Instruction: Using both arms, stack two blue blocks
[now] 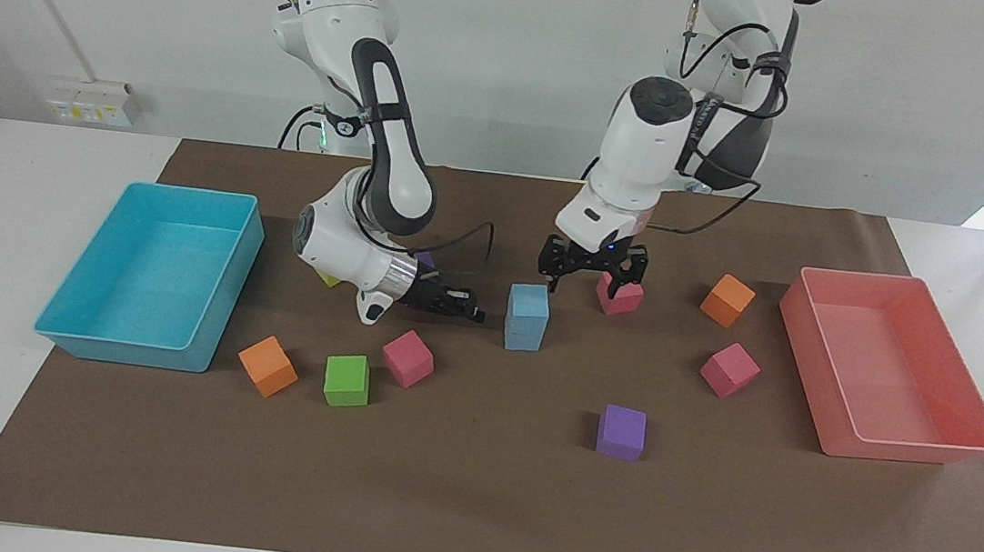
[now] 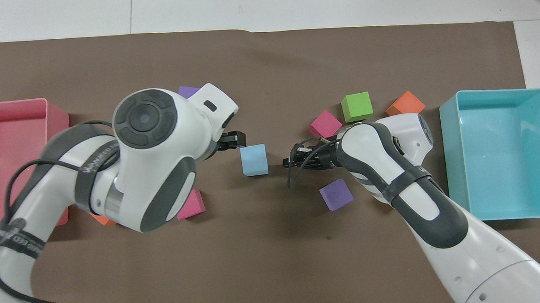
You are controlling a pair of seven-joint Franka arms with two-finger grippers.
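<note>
I see the two blue blocks [image 1: 527, 316] stacked mid-mat, upper cube square on the lower. My left gripper [image 1: 591, 277] hangs spread wide and empty, up in the air over bare mat, just beside the stack toward the left arm's end. My right gripper [image 1: 462, 302], fingertips pinched together on nothing, sits low beside the stack, close but apart.

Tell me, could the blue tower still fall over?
Maybe. The right gripper, shut and low over the mat, sits close beside the stacked blue blocks; a sideways swing might knock the top one off. The left gripper, open and empty, hangs above bare mat beside the stack, so dipping or swinging back could bump it.
</note>
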